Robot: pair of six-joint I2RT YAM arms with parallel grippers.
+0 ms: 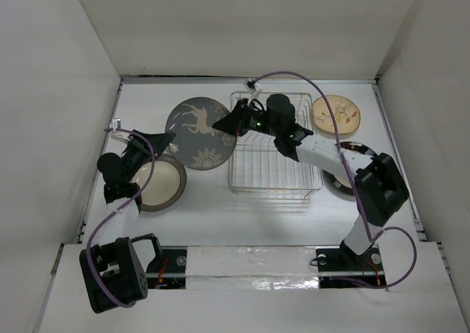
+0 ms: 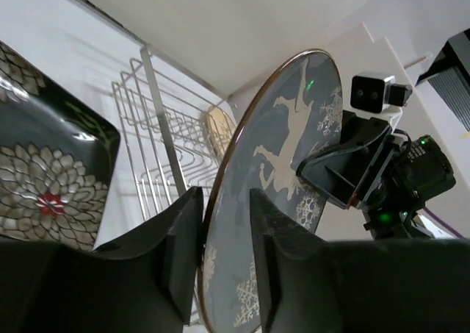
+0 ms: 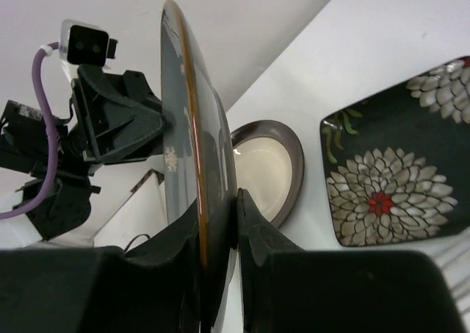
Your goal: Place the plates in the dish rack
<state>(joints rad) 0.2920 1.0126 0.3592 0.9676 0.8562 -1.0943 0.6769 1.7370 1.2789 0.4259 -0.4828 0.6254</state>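
— So, who has the deer plate (image 1: pixel 198 131) now?

— The right arm, it seems. It hangs in the air to the left of the rack (image 1: pixel 273 173), just beside its left wall. The left fingers (image 2: pixel 185 237) are opening around one rim and no longer grip both faces. The right fingers (image 3: pixel 250 226) are closed tight on the opposite rim.

— Then it is a passing from one arm to the other?

— I think so. The right arm reaches across the rack, so it should carry. The left is opening, now that the right has its grip. It should open wide, then draw straight back from the rim, not sideways.

— And the room around?

— Below the plate lies the square plate (image 3: pixel 389 193) on the counter (image 1: pixel 220 215). A brown-rimmed plate (image 1: pixel 158 182) is near the left arm. So lift before turning. I see no plate in the rack. The rim must clear the left wall wire first, then go down between two prongs.
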